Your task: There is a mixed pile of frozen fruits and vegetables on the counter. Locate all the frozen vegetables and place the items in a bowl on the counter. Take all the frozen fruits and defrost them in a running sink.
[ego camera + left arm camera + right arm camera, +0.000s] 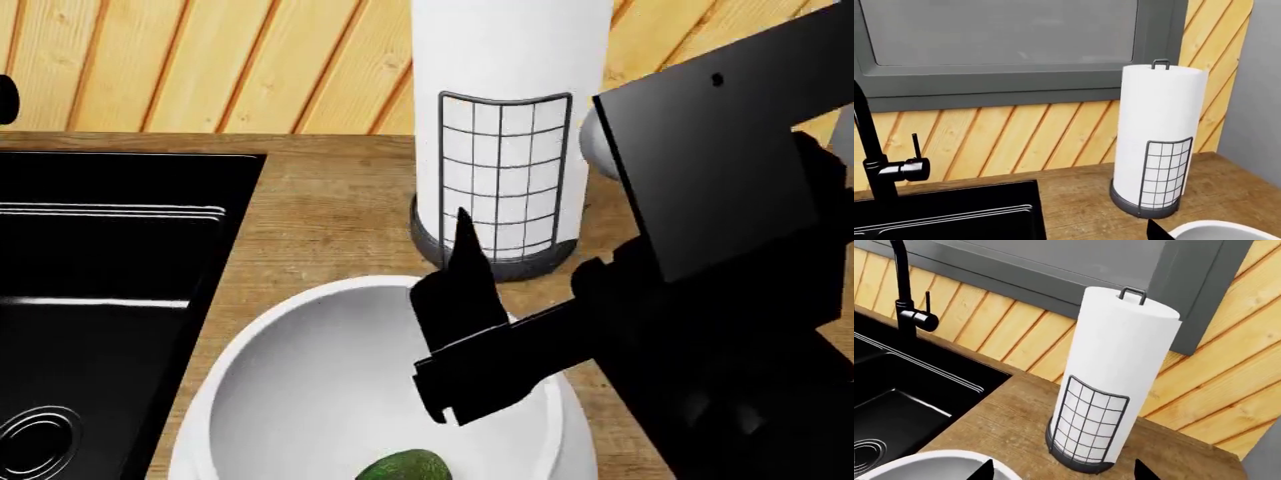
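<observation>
Left wrist: paper roll (1157,137) in its wire holder stands on the table (1081,210), near the sink (947,212) corner. One faucet (877,150) behind the basin. Sliver of bowl (1227,231) rim at the frame edge, one dark claw tip just beside it. Can't tell this claw's state from that alone.

Head: right arm hangs over the bowl (267,370), which sits on the table (320,220) right of the sink (94,300), in front of the paper roll (507,130). Right claw (461,300): one finger shows clearly, nothing visibly in it. One frozen vegetable (407,466) lies inside the bowl at the bottom, dark green, rough skin, partly cut off by the frame. One round drain visible in the basin. No fruits in view, so zero counted here.

Right wrist: two claw tips well apart, over the bowl (927,465) rim, so right claw (1064,472) reads as spread, empty. Sink (914,395) and faucet (911,295) beyond, roll (1111,375) just ahead.

Handling, my judgement: the vegetable looks rigid if frozen, light, rounded, so it'll roll; rough skin should help grip. Pinch across the widest part. The bowl looks heavy enough to stay put.

Count: bowl 1, vegetable 1, roll 1, faucet 1.
</observation>
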Controlling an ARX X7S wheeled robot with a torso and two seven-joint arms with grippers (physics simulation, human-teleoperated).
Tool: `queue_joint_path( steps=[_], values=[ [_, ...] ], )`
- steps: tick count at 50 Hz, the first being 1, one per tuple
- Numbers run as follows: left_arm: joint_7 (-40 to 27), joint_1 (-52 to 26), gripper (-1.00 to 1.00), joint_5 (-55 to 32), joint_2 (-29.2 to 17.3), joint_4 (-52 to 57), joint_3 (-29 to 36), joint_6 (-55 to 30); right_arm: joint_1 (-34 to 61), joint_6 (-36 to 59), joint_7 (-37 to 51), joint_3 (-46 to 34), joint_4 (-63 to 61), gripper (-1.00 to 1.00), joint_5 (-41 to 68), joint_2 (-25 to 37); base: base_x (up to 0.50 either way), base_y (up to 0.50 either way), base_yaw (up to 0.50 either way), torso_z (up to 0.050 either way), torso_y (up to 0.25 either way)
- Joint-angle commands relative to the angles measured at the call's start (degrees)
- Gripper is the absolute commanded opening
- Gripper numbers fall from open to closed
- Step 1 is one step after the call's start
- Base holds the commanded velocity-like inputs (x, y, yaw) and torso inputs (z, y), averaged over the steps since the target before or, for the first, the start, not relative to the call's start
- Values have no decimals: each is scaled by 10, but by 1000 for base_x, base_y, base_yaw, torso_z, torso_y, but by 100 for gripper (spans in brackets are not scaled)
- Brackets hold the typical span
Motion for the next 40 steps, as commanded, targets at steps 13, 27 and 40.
queue_joint_path(
  steps=[13, 27, 40],
  values=[
    [36, 21, 100, 27, -20, -42, -7, -7, -179, -69, -122, 107, -30, 100, -202, 108, 0, 0, 0, 0, 0],
    [48, 30, 100, 23, -51, -55, -20, 6, -158, -51, -134, 106, -2, 100, -204, 120, 0, 0, 0, 0, 0],
    [-19, -138, 100, -67, 36, -110, -4, -119, -17, 9, -110, 83, 38, 100, -158, 84, 0, 0, 0, 0, 0]
  ],
)
